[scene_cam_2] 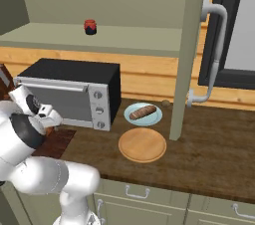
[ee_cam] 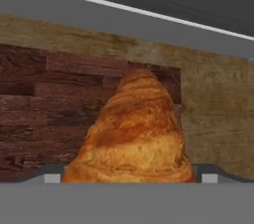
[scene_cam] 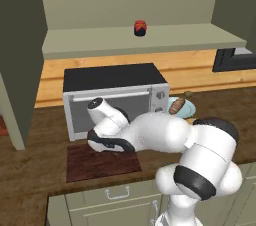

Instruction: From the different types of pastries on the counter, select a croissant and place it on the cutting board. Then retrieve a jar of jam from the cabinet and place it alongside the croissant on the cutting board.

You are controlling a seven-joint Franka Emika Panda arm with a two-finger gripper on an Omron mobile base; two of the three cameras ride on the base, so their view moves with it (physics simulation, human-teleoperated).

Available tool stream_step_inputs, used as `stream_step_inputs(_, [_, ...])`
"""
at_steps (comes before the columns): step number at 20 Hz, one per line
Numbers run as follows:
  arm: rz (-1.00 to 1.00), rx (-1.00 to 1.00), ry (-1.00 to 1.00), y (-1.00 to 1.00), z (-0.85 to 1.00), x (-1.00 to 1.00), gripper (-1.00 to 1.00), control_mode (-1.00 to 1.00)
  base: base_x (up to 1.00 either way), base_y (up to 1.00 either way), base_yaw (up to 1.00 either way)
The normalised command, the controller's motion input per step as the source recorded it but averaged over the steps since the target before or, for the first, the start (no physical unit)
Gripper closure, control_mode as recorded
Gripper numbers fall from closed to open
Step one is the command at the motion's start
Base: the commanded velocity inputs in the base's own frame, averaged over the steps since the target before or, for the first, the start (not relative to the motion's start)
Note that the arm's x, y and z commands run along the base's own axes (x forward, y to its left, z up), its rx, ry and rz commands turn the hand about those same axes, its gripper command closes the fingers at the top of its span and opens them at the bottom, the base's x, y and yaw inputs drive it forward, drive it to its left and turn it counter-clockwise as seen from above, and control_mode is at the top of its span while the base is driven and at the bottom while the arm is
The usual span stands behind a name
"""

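— Dark wood-grain table (scene_cam: 30,170) under the arm: how is the gripper (ee_cam: 130,180) placed?

— It is closed on the golden-orange ridged croissant (ee_cam: 133,134), held low over the reddish-brown rectangular cutting board (scene_cam: 85,164); its long axis is pointed away from the gripper, toward the silver toaster oven (scene_cam: 115,99).

Jam jar (scene_cam_2: 89,27) on cabinet shelf (scene_cam_2: 124,37). Toaster oven (scene_cam_2: 74,92) on counter (scene_cam_2: 214,144). Brown pastry (scene_cam_2: 143,112) on blue plate (scene_cam_2: 154,118), wooden plate (scene_cam_2: 142,145) just in front. Arm low left over cutting board (scene_cam_2: 56,142).
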Motion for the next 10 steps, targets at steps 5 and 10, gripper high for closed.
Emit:
stream_step_inputs(5, [0.00,0.00,-0.07,-0.60,0.98,-0.98,-1.00,-1.00,0.00,0.00,0.00])
stream_step_inputs(10, [0.00,0.00,-0.01,-0.18,0.61,-0.44,-1.00,-1.00,0.00,0.00,0.00])
